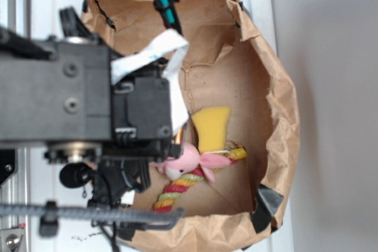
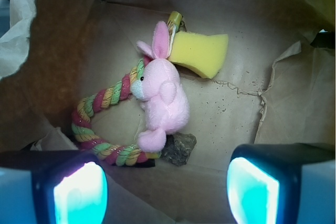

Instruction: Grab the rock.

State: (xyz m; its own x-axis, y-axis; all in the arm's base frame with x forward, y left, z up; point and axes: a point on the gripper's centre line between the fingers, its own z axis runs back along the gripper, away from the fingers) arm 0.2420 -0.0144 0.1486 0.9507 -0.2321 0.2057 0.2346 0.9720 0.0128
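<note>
A: Rock (image 2: 178, 148)? 
B: Bag (image 2: 294, 98) floor, half tucked under pink bunny (image 2: 163, 98), touching rope (image 2: 105, 129). Exterior: hidden behind arm.
A: Pincer (image 2: 168, 190)?
B: Spread wide, empty, tips cropped.

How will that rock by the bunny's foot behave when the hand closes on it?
The rock looks rough and lumpy, so the open hand should grip it without much slipping. It is probably rigid and dense for its size. It touches the pink bunny and the rope, so closing on it may nudge or pinch those soft toys too.
</note>
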